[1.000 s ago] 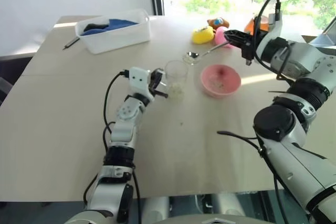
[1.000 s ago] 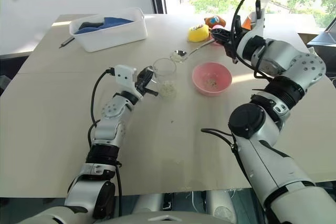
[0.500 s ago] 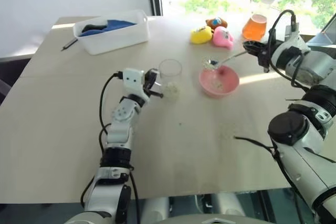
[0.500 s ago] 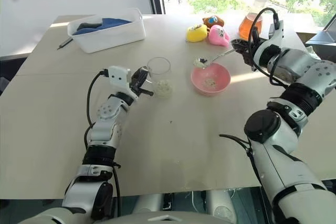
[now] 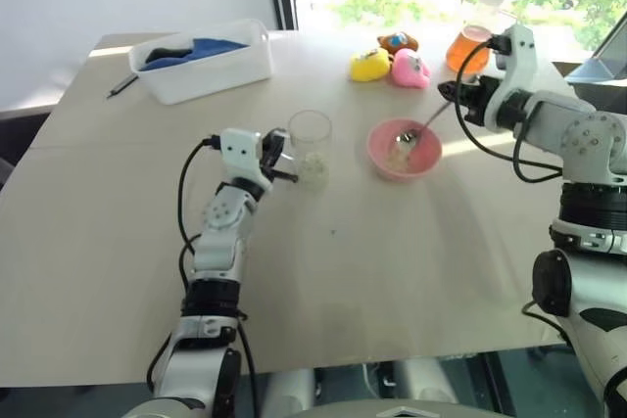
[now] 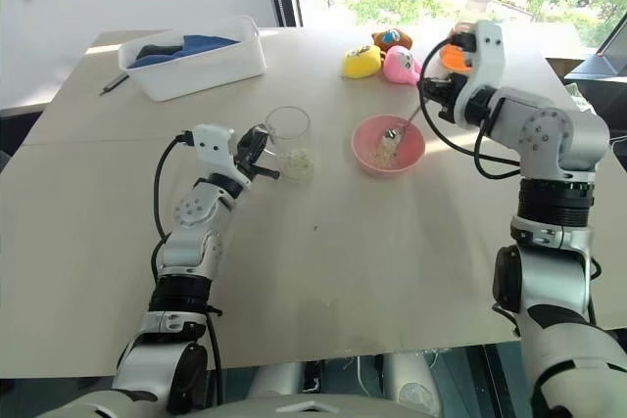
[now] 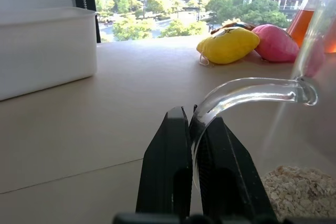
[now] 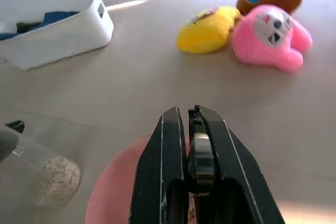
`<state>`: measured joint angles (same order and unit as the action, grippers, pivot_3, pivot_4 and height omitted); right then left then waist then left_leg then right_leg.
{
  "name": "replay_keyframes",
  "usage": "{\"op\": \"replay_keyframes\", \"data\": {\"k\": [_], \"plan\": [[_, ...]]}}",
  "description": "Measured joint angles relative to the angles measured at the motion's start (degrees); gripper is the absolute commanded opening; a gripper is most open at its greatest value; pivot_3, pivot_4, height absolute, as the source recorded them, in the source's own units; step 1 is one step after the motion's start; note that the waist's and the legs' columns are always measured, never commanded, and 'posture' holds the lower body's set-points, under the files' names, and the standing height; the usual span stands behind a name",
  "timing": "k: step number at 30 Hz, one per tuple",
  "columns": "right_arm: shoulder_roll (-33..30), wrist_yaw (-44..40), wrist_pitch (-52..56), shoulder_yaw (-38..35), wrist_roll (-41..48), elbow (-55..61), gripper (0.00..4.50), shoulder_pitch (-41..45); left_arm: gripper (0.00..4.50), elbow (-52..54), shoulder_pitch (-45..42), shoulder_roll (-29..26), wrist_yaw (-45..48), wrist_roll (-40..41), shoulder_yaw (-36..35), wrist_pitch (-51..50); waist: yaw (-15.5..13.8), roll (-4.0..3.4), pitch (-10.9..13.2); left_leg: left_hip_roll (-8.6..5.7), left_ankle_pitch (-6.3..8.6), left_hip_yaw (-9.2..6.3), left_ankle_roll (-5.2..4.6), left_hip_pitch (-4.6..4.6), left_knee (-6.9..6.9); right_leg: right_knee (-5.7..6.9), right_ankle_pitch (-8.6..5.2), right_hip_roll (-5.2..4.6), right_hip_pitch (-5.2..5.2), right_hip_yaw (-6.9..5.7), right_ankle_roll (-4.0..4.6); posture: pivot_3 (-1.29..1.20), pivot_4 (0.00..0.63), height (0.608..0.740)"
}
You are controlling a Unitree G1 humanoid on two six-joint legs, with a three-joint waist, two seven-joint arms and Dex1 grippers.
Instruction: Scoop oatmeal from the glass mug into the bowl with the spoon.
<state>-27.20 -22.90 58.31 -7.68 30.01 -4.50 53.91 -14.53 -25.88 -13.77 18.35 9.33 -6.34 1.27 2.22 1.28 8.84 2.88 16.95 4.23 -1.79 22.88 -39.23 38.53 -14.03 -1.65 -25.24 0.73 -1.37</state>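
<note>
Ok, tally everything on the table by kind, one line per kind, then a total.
Plush toys: 3 (yellow, pink, brown)
Containers: 4 (glass mug, bowl, white tub, flask of orange liquid)
Utensils: 2 (spoon, pen)
Total: 9

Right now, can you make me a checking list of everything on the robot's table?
Surface: pale wooden table, with some crumbs near the middle.
Job's things: glass mug upright with oatmeal at its bottom; pink bowl beside it holds flakes; spoon tips down into the bowl.
Clutter: white tub with blue cloth, dark pen, yellow, pink and brown soft toys, flask of orange liquid.
Hands: left hand shut on the mug's glass handle; right hand shut on the spoon's handle.
Cables: black cables loop along both arms.
Surroundings: window behind with green trees; white wall at the left.
</note>
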Motion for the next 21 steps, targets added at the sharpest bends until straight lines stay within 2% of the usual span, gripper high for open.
{"op": "replay_keyframes", "data": {"k": [6, 11, 13, 16, 17, 19, 21], "plan": [[-7.49, -11.15, -14.13, 13.91, -9.33, 6.0, 0.0, -2.75, 0.06, 0.47, 0.18, 0.03, -0.14, 0.0, 0.02, -0.38, -0.13, 0.0, 0.0, 0.01, -0.02, 0.03, 0.03, 0.01, -0.01, -0.08, 0.0, -0.03, 0.01, -0.01, 0.0, 0.0, 0.15, 0.74], [-9.35, -15.09, -20.21, 17.05, -13.88, 6.28, 0.0, -3.99, 0.06, 0.48, 0.19, 0.02, -0.34, -0.01, 0.01, -0.47, -0.17, 0.0, 0.0, 0.01, -0.06, 0.03, 0.1, -0.01, -0.02, -0.04, 0.0, -0.03, 0.01, 0.0, 0.0, 0.0, 0.15, 0.74], [-8.2, -14.77, -19.45, 15.94, -13.37, 6.07, 0.0, -4.0, 0.06, 0.47, 0.18, 0.03, -0.53, -0.01, 0.04, -0.48, -0.16, 0.01, 0.0, 0.05, -0.06, 0.03, 0.11, -0.03, -0.03, -0.03, 0.01, -0.01, 0.02, 0.0, 0.0, 0.0, 0.15, 0.74], [-1.91, -10.15, -9.7, 6.53, -7.11, 1.9, 0.0, -3.09, 0.06, 0.49, 0.19, 0.14, -0.62, -0.02, 0.15, -0.56, -0.36, 0.01, 0.0, 0.08, -0.07, 0.05, 0.12, -0.03, -0.06, 0.02, 0.01, -0.02, 0.03, -0.01, 0.01, 0.0, 0.15, 0.74], [-1.7, -9.6, -8.74, 5.75, -6.57, 1.49, 0.0, -2.87, 0.06, 0.49, 0.19, 0.16, -0.62, -0.02, 0.16, -0.56, -0.43, 0.0, 0.0, 0.08, -0.07, 0.07, 0.12, -0.03, -0.06, 0.02, 0.01, -0.03, 0.02, -0.01, 0.01, 0.0, 0.15, 0.74], [3.41, -5.3, -1.68, -2.11, -1.26, -0.88, 0.0, 0.37, 0.06, 0.53, 0.25, 0.07, -0.76, -0.01, -0.07, -0.53, -0.13, -0.02, 0.01, 0.11, -0.07, 0.18, 0.12, -0.05, -0.06, 0.1, 0.01, -0.02, -0.02, 0.08, 0.01, 0.0, 0.15, 0.74], [5.83, -2.85, 1.9, -5.97, 2.06, -1.09, 0.0, 3.09, 0.06, 0.54, 0.2, 0.09, -0.91, -0.05, 0.0, -0.56, -0.12, -0.05, 0.02, 0.12, -0.07, 0.16, 0.13, -0.06, -0.05, 0.16, 0.01, -0.02, -0.04, 0.07, 0.01, 0.0, 0.15, 0.74]]}}
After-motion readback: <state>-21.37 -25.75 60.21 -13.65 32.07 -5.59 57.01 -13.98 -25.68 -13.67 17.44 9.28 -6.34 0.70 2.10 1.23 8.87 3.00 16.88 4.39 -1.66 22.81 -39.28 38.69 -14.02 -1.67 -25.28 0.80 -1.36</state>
